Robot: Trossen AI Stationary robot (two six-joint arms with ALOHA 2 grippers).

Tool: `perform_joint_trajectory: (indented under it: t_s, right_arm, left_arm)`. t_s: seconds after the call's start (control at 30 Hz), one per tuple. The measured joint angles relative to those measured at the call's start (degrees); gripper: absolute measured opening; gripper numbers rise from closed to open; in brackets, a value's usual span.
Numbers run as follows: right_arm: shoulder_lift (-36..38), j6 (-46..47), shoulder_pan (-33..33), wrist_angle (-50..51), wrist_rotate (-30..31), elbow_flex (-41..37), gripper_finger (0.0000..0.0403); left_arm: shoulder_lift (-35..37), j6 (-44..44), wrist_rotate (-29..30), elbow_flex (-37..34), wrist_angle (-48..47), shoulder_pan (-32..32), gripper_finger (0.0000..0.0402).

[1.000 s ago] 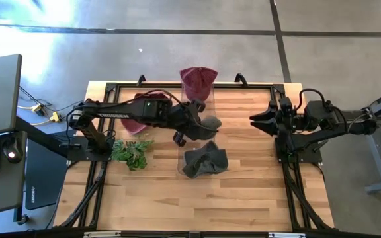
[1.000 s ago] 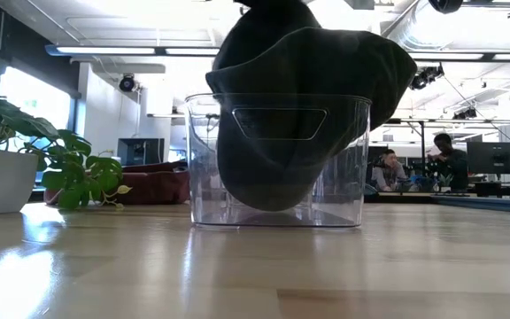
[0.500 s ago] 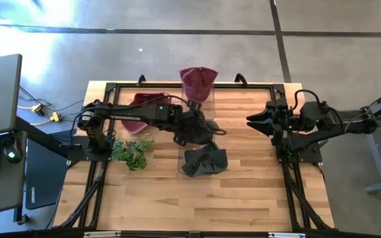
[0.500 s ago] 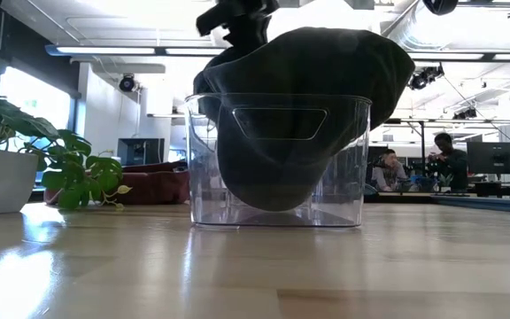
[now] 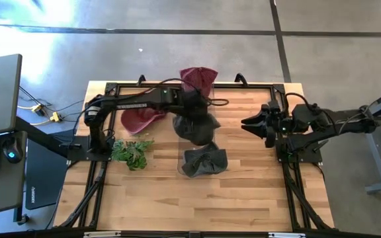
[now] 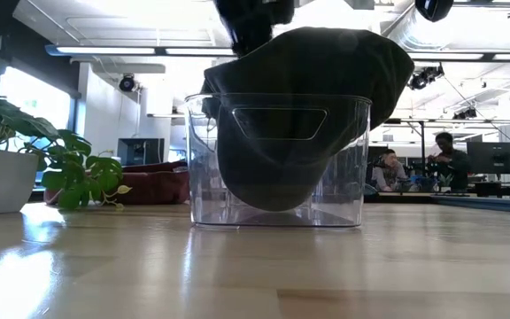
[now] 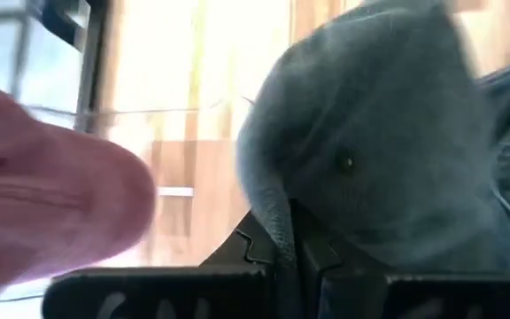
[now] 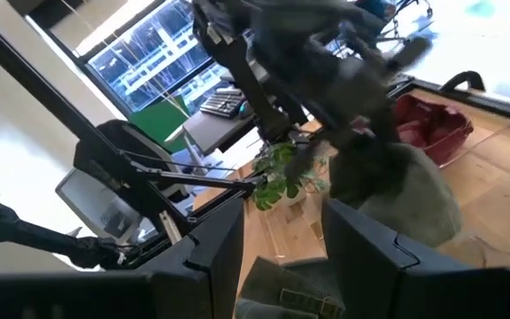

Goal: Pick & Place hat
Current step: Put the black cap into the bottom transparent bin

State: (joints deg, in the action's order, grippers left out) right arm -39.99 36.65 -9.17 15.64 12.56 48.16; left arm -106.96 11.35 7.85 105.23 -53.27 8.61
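1. Left gripper (image 7: 286, 252) pinched shut on a fold of the grey hat (image 5: 197, 125), at the centre of the high view.
2. Right gripper (image 5: 255, 122) parted, holding nothing, at centre right.
3. Grey hat soft, rounded, hanging over the clear bin (image 6: 277, 159).
4. Second dark hat (image 5: 204, 160) crumpled, draped over the bin's front rim.
5. Maroon hats (image 5: 198, 80) at upper centre and beside the plant (image 5: 131, 152).

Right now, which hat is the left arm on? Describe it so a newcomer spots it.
Find the clear bin mid-table. The grey hat hangs above its far half, pinched in the left hand. Unlike the dark hat draped on the near rim and two red hats beyond, it is held.
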Motion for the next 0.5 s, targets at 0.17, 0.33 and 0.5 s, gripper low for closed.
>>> perform_joint_trajectory:
  t_s: [0.17, 0.33, 0.5]
  right_arm:
    - [-1.49, 0.93, 0.0, -0.02, -1.49, 0.0, 0.0149]
    - [-2.92, 1.65, 0.0, 0.02, -2.27, 0.0, 0.0149]
    - [-5.5, 2.35, 0.0, -0.04, -2.82, 0.0, 0.0149]
  left_arm:
    - [0.43, -2.65, -8.73, 0.13, 1.3, 2.97, 0.0058]
    - [0.09, -6.89, -7.03, -0.15, 5.38, 6.45, 0.0138]
    - [0.75, -11.89, -11.02, 1.8, 6.45, 11.24, 0.0184]
